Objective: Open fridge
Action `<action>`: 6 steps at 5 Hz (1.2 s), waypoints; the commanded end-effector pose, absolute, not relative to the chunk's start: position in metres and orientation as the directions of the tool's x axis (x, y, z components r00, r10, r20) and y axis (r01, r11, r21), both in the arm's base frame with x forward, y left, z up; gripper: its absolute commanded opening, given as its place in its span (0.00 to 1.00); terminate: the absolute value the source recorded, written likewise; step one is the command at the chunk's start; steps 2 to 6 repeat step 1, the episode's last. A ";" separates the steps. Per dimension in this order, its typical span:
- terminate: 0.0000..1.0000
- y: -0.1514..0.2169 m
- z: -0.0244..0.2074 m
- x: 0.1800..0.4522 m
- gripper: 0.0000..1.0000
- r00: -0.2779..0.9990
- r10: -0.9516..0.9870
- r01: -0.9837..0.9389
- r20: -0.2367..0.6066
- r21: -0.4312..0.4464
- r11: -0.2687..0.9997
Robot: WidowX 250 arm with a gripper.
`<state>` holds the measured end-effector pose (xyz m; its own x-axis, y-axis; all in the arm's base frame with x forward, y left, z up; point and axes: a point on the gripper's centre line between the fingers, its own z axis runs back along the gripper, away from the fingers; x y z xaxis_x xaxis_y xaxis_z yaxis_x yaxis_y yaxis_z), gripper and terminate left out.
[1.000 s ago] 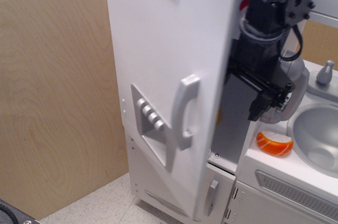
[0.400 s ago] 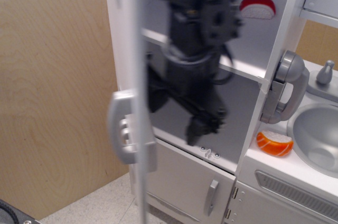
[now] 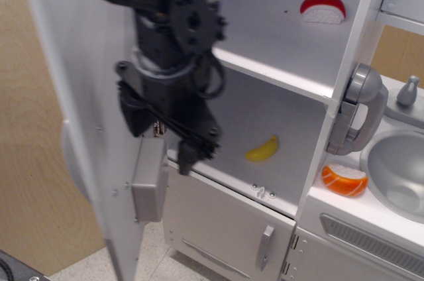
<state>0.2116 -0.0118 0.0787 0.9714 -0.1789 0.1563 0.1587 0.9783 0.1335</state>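
Note:
The tall white fridge stands with its large door swung wide open to the left. I see the door's inner face, with the grey back of the dispenser panel. The long handle is partly hidden behind the door. White shelves show inside. My black gripper hangs between the door's inner face and the fridge interior, tips pointing down, close to the door. Its fingers are wide open and hold nothing. The image is a little blurred.
A yellow toy banana lies on the lower shelf and a red and white toy on the upper one. The small lower door is shut. A grey handset, an orange toy and the sink are at right. A wood wall is at left.
The fridge door has swung from partly open to wide open toward the left. My arm has moved left with it, from the fridge's right side to its left part.

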 end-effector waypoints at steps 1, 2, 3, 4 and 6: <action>1.00 0.040 0.094 0.209 1.00 0.960 -0.111 0.070 0.255 0.165 0.984; 1.00 0.040 0.094 0.209 1.00 0.960 -0.111 0.070 0.255 0.165 0.984; 1.00 0.040 0.094 0.209 1.00 0.960 -0.111 0.070 0.255 0.165 0.984; 1.00 0.040 0.094 0.209 1.00 0.960 -0.111 0.070 0.255 0.165 0.984; 1.00 0.040 0.094 0.209 1.00 0.960 -0.111 0.070 0.255 0.165 0.984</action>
